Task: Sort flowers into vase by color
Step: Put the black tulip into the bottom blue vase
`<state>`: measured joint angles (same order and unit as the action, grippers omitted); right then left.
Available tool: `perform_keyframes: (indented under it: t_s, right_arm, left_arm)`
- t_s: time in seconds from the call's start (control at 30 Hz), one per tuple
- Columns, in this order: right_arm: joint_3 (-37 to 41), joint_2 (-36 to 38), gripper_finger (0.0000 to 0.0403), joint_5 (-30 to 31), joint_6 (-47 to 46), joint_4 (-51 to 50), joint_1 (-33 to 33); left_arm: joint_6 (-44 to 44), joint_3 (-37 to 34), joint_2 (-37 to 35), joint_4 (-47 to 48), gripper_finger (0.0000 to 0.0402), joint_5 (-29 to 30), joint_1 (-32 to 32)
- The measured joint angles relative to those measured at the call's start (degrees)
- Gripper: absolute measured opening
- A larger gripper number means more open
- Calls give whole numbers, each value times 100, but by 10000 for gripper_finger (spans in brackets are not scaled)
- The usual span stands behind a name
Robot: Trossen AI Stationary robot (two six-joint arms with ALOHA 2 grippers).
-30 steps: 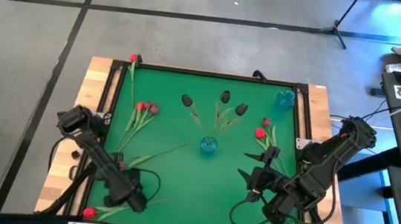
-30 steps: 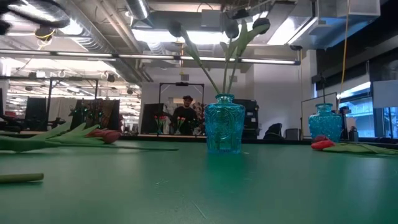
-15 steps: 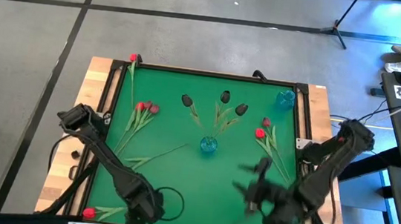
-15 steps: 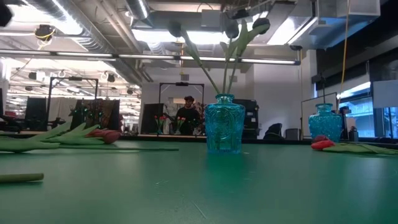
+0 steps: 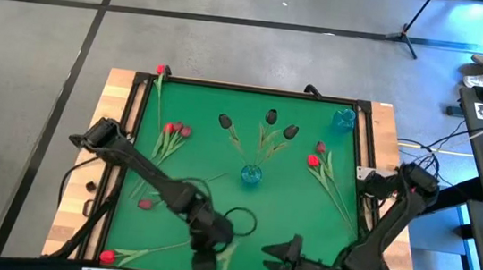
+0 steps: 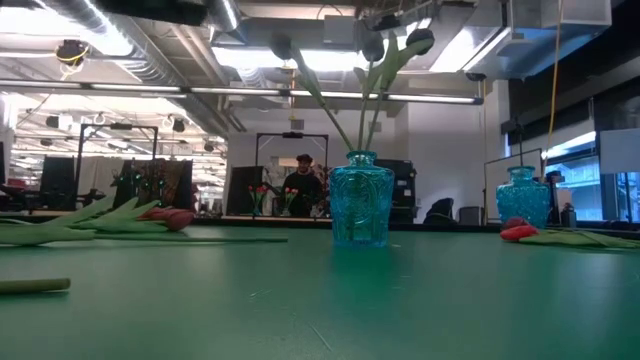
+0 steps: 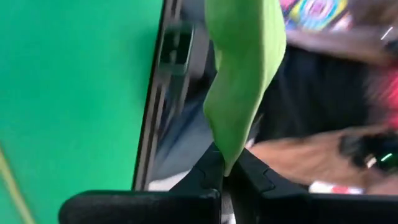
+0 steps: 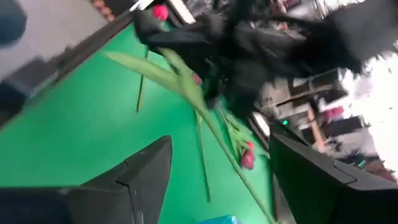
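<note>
Open mat between centre vase [image 5: 251, 175] and near edge of table [image 5: 254, 105], except where both arms crowd the near edge. Loose tulips [image 5: 172, 137] block the left side; more tulips [image 5: 318, 157] lie right. Second vase [image 5: 344, 120] occupies far right corner.

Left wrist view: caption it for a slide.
Left gripper with jaws shut on a green flower leaf, above the green table near its edge.

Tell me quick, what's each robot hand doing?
Left end effector: closed on a flower's green leaf.
Right end effector: open, holding nothing.
</note>
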<state>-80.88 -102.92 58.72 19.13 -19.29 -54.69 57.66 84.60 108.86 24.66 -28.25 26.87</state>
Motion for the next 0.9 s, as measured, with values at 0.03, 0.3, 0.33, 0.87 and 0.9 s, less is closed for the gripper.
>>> perform_keyframes:
  t_s: [0.03, 0.3, 0.33, 0.87, 0.9]
  right_arm:
    - [2, -59, 269, 11, 264, -10, 10]
    - [4, -549, 269, 298, 1698, -62, 380]
    - [4, -620, 269, 362, 1967, -47, 432]
    - [9, -876, 178, 574, 3715, 676, 884]
    - [9, -876, 160, 556, 3679, 676, 864]
  left_arm:
    - [134, 0, 0, -148, 8, 1, -99]
    - [1544, 0, -1, -951, 9, 329, -652]
    - [1590, 0, -4, -1004, 10, 309, -674]
    - [1578, 0, -4, -998, 10, 185, -887]
    - [1554, 0, -4, -1013, 10, 179, -886]
